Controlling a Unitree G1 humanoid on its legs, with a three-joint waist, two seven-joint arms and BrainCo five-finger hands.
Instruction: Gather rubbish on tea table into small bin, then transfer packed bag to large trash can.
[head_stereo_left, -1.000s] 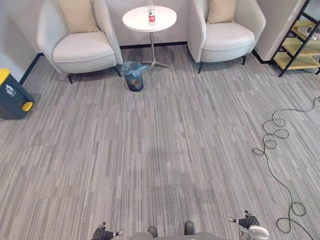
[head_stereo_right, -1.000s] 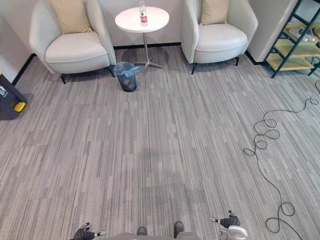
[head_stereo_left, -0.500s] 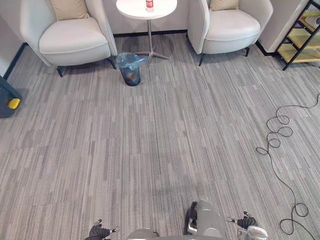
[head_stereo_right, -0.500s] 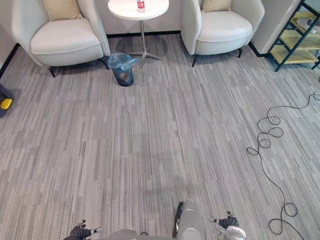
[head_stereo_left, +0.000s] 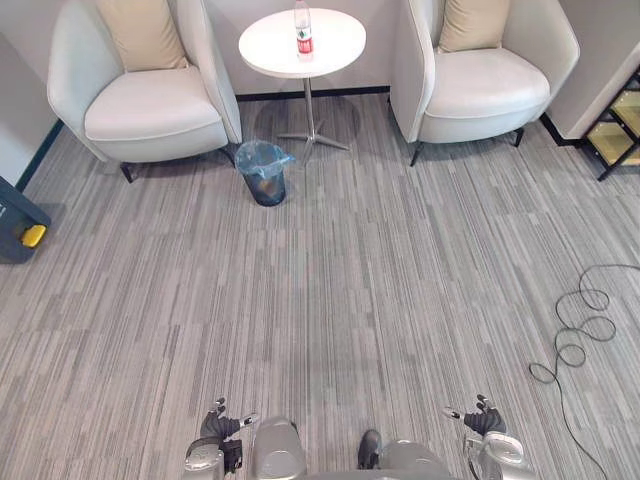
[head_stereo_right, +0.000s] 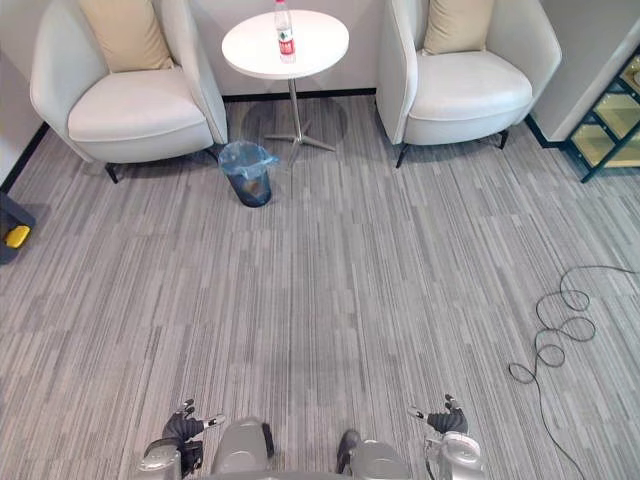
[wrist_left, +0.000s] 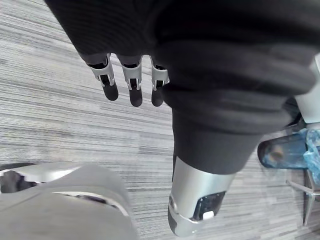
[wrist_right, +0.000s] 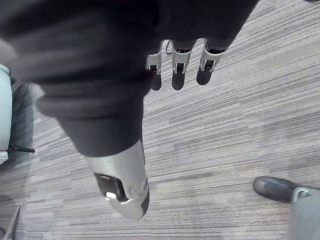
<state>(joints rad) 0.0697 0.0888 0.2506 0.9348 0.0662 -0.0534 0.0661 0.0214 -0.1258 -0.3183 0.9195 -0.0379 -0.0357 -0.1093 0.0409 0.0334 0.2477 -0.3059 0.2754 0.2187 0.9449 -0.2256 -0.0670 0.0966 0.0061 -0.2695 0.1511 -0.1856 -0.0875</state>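
– Looking ahead from the head camera, where's the rubbish?
– I see 1 bottle (head_stereo_left: 303, 28) upright on the round white surface (head_stereo_left: 330, 50), far off between 2 armchairs (head_stereo_left: 150, 100). The small bin (head_stereo_left: 265, 180), lined with a blue bag (head_stereo_left: 262, 155), stands on the carpet (head_stereo_left: 350, 280) near the surface's foot, toward the left chair.
– And the hands?
– My left hand (head_stereo_left: 222, 425) and right hand (head_stereo_left: 482, 420) hang low at my sides, well apart from all that. Both wrist views show the fingers (wrist_left: 131, 87) straight and loose above the carpet.
– Large can?
– Dark trash can (head_stereo_left: 18, 222), left edge.
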